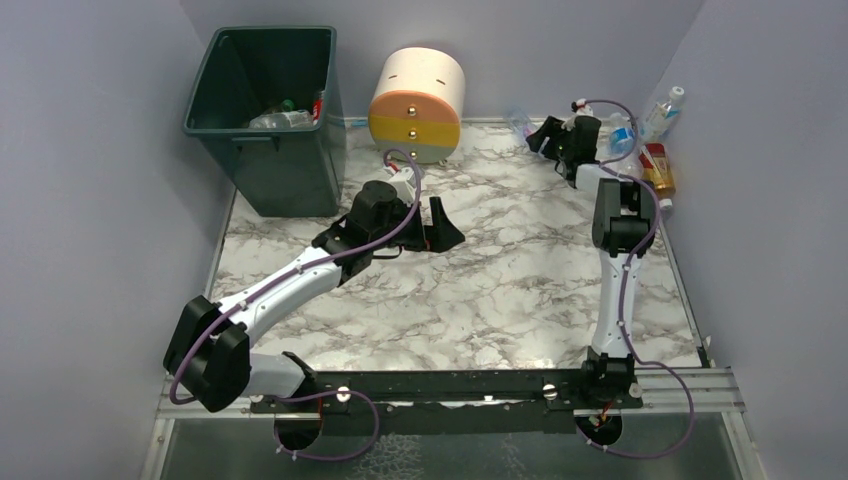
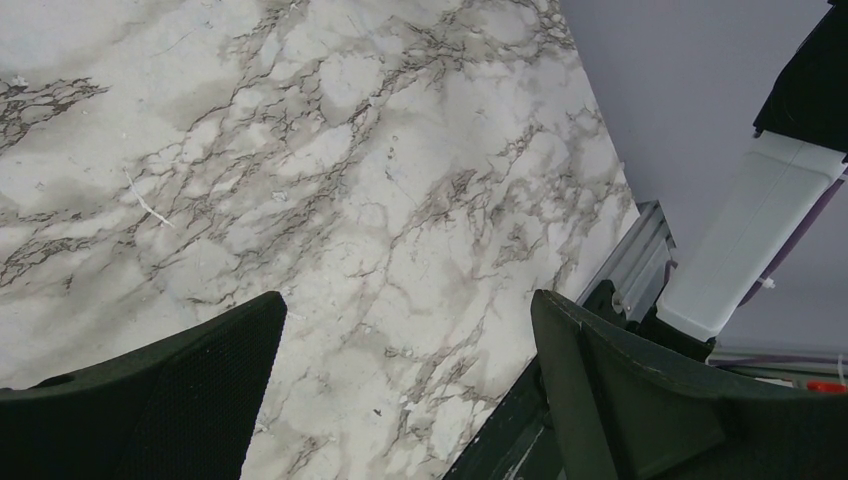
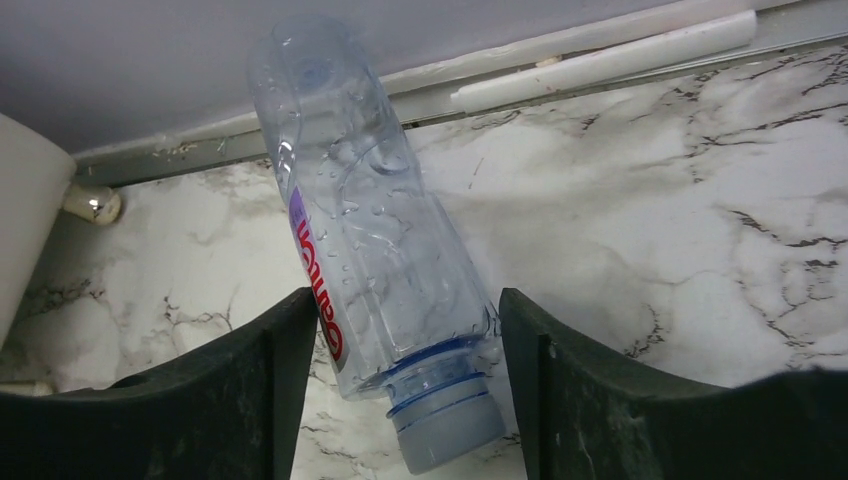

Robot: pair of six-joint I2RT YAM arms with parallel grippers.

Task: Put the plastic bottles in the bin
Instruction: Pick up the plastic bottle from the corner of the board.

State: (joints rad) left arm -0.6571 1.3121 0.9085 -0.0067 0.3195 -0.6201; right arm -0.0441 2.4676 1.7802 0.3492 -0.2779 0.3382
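1. The clear plastic bottle (image 3: 370, 230), with a blue cap and a red-lettered label, lies tilted between the fingers (image 3: 200, 400) of the right gripper (image 3: 405, 300). Its cap end points back toward the wrist. Its base reaches out past the fingertips.
2. Right finger state: one finger stands on each flank of the bottle at its shoulder, each close against the bottle wall. Whether they press on it cannot be told.
3. The marble table (image 3: 700, 200) lies under the bottle. The table's back edge and the wall run just beyond the fingertips.
4. A group of bottles (image 1: 657, 165) lies on the wrist side of the right fingers, against the right wall. Some are clear with blue labels, and one is yellow-orange with red.
5. The round drawer unit (image 1: 418, 105) stands near the right fingertips, off to one side.
6. Left finger state: the fingers (image 2: 640, 400) of the left gripper (image 2: 407, 300) stand wide apart with nothing between them. Only bare marble shows in the gap.
7. The bin (image 1: 285, 175), dark green, stands well apart from the left fingertips, behind that wrist at the far left corner. Several discarded bottles (image 1: 285, 118) lie inside it.
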